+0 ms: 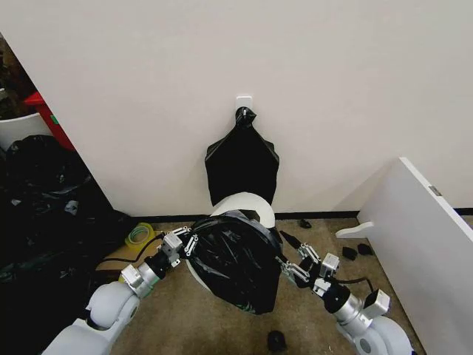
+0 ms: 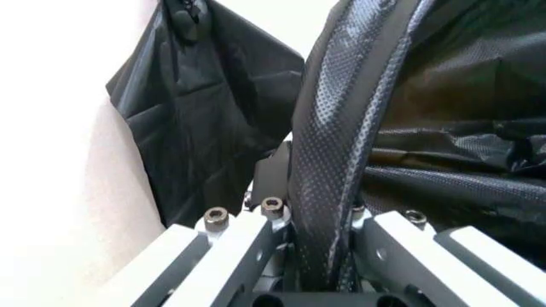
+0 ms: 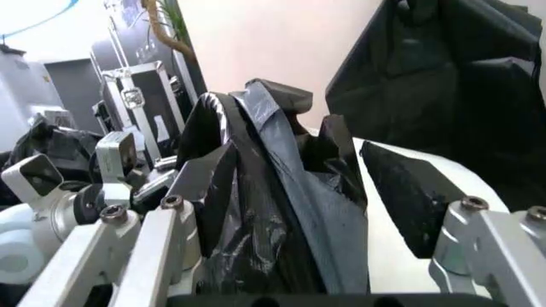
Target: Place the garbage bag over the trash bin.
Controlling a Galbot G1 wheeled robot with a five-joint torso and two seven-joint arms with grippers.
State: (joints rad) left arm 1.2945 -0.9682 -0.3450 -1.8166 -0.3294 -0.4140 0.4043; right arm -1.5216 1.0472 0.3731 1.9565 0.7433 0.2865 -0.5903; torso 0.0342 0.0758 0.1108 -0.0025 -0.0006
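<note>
The cream-white trash bin [image 1: 247, 203] stands at the wall, its near side covered by the glossy black garbage bag [image 1: 236, 259]. My left gripper [image 1: 188, 240] is on the bag's left edge; in the left wrist view it [image 2: 323, 224] is shut on a taut band of the garbage bag [image 2: 333, 128]. My right gripper [image 1: 287, 268] is on the bag's right edge. In the right wrist view it [image 3: 316, 211] stands open: the garbage bag [image 3: 265, 211] bunches against one finger, while the other black pad [image 3: 401, 192] is apart from it, with the white trash bin [image 3: 388, 249] showing in the gap.
A flat black bag bundle [image 1: 242, 159] hangs from a white hook on the wall behind the bin. A heap of black plastic [image 1: 44, 222] fills the left, with a tape roll [image 1: 139, 235] beside it. A white board [image 1: 429, 237] leans at right. Small black items [image 1: 276, 340] lie on the floor.
</note>
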